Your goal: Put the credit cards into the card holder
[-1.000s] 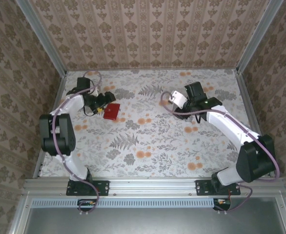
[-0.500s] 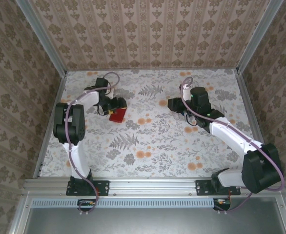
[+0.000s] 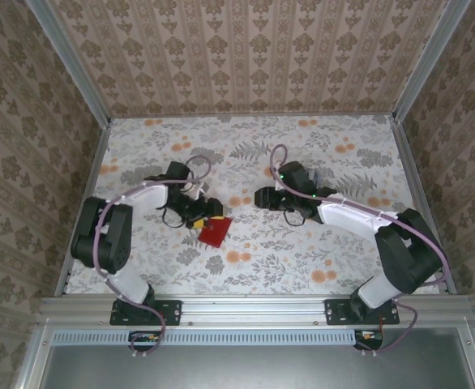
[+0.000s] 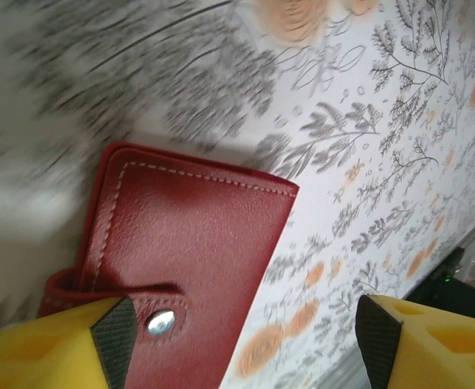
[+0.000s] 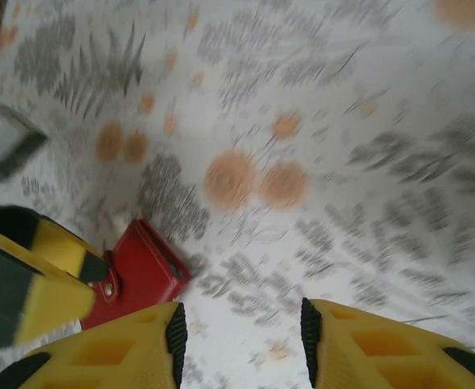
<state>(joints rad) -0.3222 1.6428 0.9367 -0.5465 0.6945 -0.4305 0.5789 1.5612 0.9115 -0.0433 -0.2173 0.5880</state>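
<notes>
The left jaws stand wide over the closed red card holder (image 4: 197, 243), 1 pad at its snap tab, as it lies on the worktop (image 3: 302, 259). The right jaws hang nearby, partly open and empty. The step looks like positioning the holder; next, unsnapping it likely needs both arms.

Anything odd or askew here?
The card holder is folded with its snap tab over the front, apparently fastened, and sits off-centre in the left pincer, by one finger while the jaws stand wide.
</notes>
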